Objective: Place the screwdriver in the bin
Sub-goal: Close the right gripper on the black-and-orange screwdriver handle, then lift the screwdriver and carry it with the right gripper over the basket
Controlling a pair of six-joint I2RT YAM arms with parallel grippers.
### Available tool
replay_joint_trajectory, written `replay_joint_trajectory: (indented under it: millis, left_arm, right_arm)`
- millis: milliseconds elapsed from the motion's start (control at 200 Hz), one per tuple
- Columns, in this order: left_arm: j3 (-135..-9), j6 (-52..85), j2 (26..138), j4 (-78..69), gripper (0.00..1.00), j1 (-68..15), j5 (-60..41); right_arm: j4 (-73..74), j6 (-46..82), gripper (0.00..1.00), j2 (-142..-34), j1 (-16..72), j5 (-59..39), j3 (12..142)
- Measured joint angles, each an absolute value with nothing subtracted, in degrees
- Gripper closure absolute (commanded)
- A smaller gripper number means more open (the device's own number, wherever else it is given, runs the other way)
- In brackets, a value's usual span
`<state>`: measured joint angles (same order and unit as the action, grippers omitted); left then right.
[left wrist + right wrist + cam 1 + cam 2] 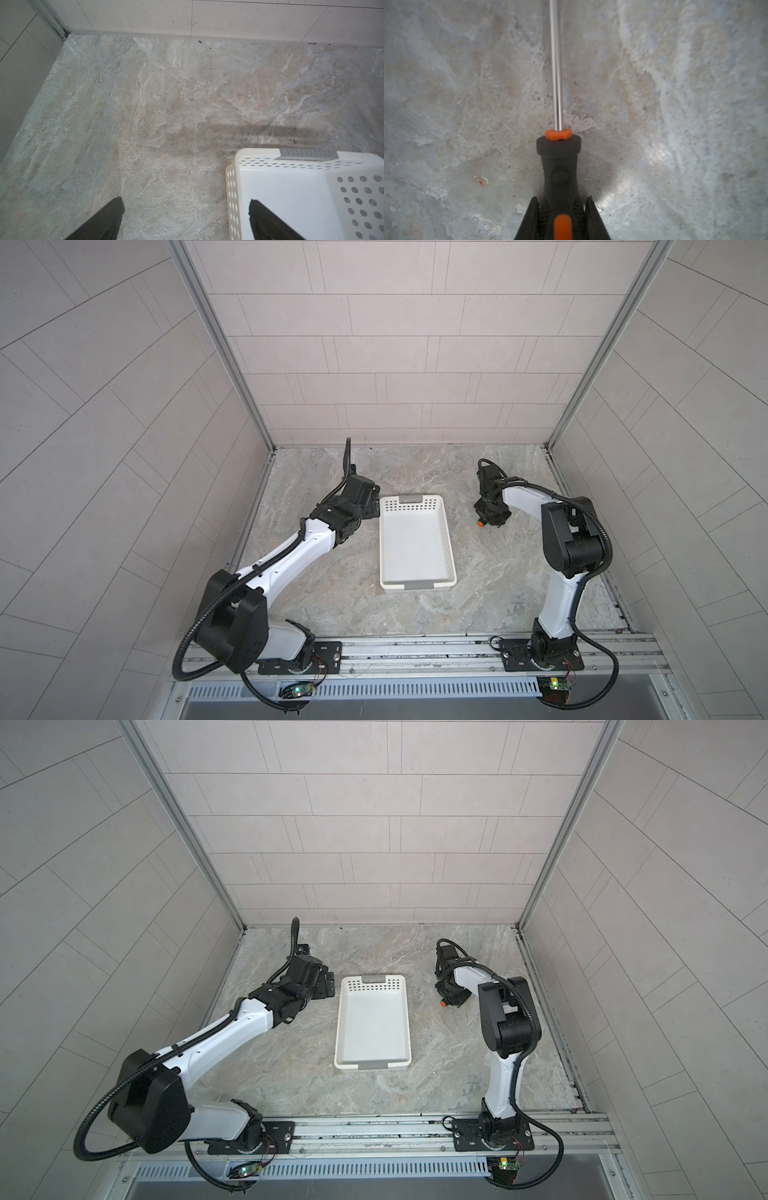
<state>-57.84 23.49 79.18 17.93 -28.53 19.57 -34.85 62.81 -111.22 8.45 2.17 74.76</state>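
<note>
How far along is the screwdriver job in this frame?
Done: the grasp, with the right tool shut on the screwdriver handle. In hand: the screwdriver, low over the table, right of the bin. Left: lift, carry and release; the bin holds nothing. The left tool stands open beside the bin.

My screwdriver (559,166) has a black handle with orange inlays, an orange collar and a thin bright metal shaft. It lies low along the surface (332,572), well apart from the bin and to its right, level with the bin's far end. My right hand (562,200) is clamped on its handle. In both top views only its orange butt end (481,524) (444,1004) shows. The bin (414,585) (372,1065) (232,197) is a shallow white rectangular tray with perforated walls and grey end tabs. It sits flat on the surface.
</note>
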Motion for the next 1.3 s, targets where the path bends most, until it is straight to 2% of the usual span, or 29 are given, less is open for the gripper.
replay_joint_trajectory:
  millis: [305,621,846,1051,1301]
  left_arm:
    - [-57.8,23.4,78.6,18.6,0.0,-28.5,20.9]
    - [-57.8,23.3,76.2,18.9,0.0,-28.5,22.3]
    - [-57.8,23.3,73.9,18.9,0.0,-28.5,23.8]
    - [-57.3,23.4,73.0,19.2,0.0,-28.5,25.1]
    - [-56.9,23.7,72.1,20.1,0.0,-28.5,27.4]
  right_arm:
    - [-37.3,58.7,0.99,-109.4,8.4,2.2,74.8]
    - [-45.3,53.2,0.97,-96.6,10.1,6.9,78.8]
    - [-50.2,50.0,0.94,-88.6,22.5,11.0,81.5]
    - [-52.6,49.1,0.93,-86.6,36.0,11.2,79.6]
    - [-53.8,49.5,0.93,-86.6,44.4,12.9,77.2]
